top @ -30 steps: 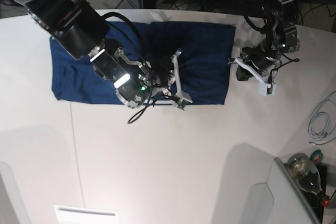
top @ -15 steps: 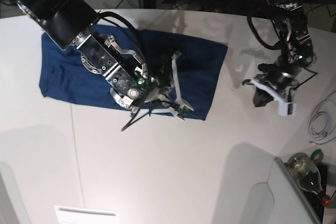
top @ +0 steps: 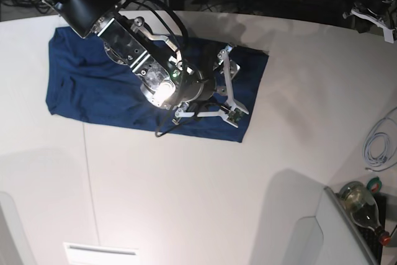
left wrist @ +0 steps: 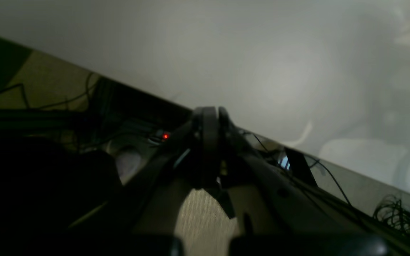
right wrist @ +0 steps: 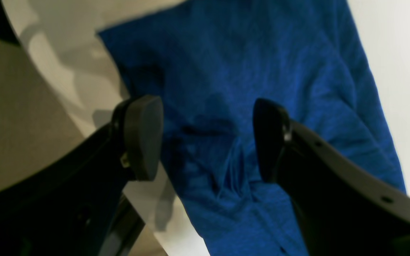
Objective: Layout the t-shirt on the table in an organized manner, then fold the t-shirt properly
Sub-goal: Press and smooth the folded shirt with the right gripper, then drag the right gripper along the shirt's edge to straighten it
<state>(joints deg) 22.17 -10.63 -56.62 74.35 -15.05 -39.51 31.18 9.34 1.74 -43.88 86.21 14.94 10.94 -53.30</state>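
White, smooth surface point(top: 198, 203) carries the plain dark navy-blue soft-fabric t-shirt point(top: 93, 91), long axis running left to right. Right tool point(top: 231, 88) hangs released over its right end, nothing gripped. Left tool point(top: 372, 17) sits clenched, empty, well apart.

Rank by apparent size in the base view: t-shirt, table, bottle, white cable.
1. table, by far the largest.
2. t-shirt, partly covered by the right arm.
3 and 4. bottle and white cable: similar extent, the cable cut by the frame edge, so unranked.
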